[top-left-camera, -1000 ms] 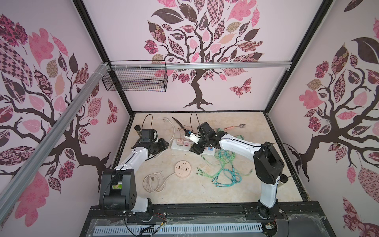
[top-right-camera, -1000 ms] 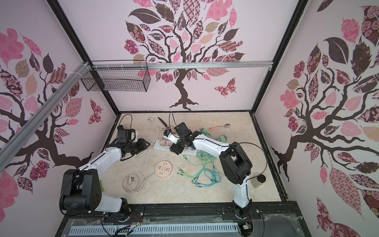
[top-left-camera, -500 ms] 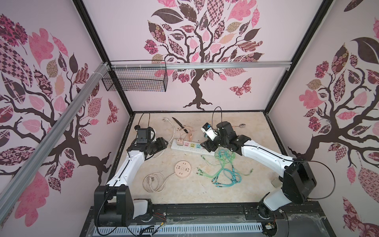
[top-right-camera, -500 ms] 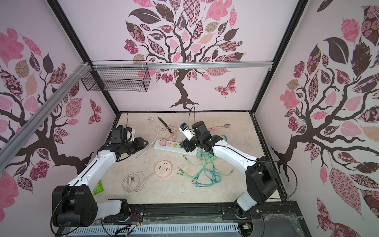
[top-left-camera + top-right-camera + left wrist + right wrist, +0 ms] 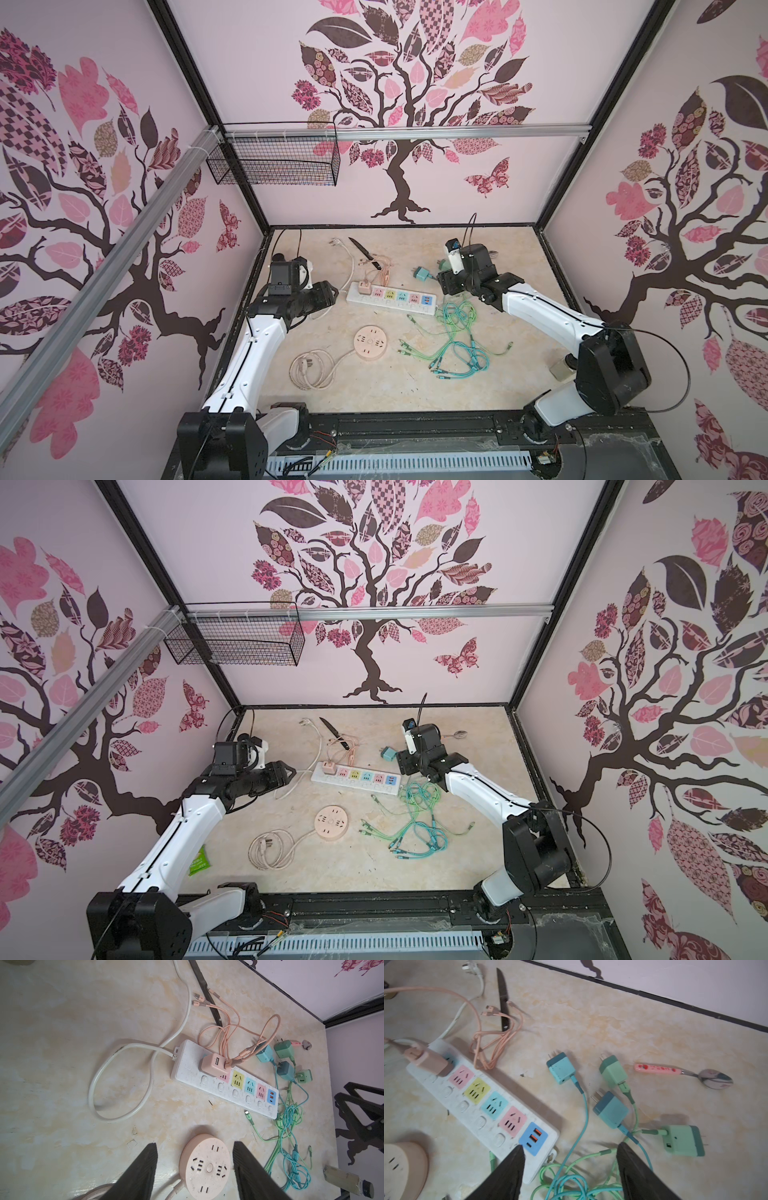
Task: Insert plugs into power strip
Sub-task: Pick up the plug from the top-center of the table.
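While left claw [image 5: 195,1144] and right claw [image 5: 570,1145] gape empty, boxy peach plug [image 5: 212,1065] seated in oblong power strip [image 5: 188,1059]

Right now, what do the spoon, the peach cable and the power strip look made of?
The spoon: glossy metal bowl showing reflections; pink printed handle, likely plastic. The peach cable: matte, seemingly braided fabric sheath, limp loops. The power strip: hard white plastic, matte and scuffed, with pastel plastic socket faces.
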You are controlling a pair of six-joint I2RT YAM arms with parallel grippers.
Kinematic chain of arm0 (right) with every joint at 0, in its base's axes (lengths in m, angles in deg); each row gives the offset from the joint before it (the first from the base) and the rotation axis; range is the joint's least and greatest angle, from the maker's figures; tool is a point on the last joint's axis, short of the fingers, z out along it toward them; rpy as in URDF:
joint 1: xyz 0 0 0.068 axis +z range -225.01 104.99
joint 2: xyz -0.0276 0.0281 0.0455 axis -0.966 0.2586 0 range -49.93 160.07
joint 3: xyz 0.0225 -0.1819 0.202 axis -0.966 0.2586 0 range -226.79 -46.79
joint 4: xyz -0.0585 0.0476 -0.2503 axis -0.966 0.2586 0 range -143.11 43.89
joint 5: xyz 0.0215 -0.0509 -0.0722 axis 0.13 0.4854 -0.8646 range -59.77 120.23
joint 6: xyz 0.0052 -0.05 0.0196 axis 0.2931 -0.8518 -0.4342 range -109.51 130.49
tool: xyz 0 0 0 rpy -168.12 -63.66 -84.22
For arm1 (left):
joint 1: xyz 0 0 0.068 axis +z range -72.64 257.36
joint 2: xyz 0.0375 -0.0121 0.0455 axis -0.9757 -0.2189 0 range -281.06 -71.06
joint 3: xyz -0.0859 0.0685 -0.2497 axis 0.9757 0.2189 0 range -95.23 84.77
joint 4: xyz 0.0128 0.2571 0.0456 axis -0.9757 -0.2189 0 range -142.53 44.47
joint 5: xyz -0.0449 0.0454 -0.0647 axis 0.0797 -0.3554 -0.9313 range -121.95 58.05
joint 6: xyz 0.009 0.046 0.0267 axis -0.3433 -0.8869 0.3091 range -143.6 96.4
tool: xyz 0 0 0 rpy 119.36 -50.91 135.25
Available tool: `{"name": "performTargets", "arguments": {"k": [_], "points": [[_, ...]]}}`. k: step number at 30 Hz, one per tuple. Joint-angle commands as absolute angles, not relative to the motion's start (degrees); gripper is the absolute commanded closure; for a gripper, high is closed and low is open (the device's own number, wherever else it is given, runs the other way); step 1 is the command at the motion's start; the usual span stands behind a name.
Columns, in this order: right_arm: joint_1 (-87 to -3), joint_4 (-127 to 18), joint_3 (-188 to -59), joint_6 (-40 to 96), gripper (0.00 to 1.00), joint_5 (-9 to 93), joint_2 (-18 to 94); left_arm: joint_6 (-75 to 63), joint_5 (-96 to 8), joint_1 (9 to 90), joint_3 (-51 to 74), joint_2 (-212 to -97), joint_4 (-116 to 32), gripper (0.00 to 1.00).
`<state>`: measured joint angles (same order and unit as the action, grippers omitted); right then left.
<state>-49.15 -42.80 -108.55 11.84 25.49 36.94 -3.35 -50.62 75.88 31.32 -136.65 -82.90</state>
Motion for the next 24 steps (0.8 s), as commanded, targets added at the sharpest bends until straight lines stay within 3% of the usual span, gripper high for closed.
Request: {"name": "performTargets", "arguments": {"k": [1, 13, 24], "points": [[-50.5, -43.6, -108.8, 17.0, 0.27, 18.9, 35.5, -5.9, -50.4, 76.2, 29.7, -135.0, -84.4, 0.38], [-61.6, -48.3, -104.5, 31.1, 0.27, 20.2, 37.0, -9.1, -51.2, 76.2, 30.3, -132.1, -85.8, 0.35], [-62.2, -49.1, -104.9, 26.4, 0.31, 22.1, 43.3, -10.6, -52.7, 76.2, 29.7, -130.0, -87.2, 0.34]]}}
